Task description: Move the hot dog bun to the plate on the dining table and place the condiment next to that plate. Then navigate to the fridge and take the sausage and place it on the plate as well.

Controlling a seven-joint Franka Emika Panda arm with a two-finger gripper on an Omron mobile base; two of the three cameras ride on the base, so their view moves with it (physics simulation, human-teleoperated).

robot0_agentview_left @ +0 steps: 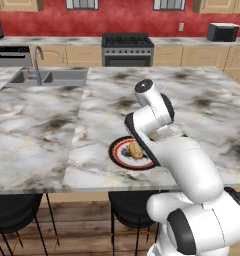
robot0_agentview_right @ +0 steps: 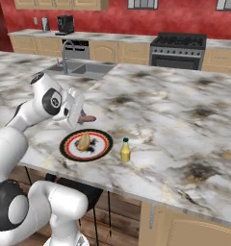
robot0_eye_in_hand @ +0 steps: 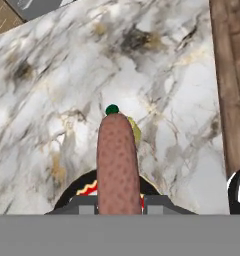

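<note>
Reddish-brown sausage (robot0_eye_in_hand: 118, 165) (finger-like, speckled)

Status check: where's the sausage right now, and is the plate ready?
Gripper shut on sausage, above plate. Bun on plate, condiment beside it. Nothing in the way.
</note>
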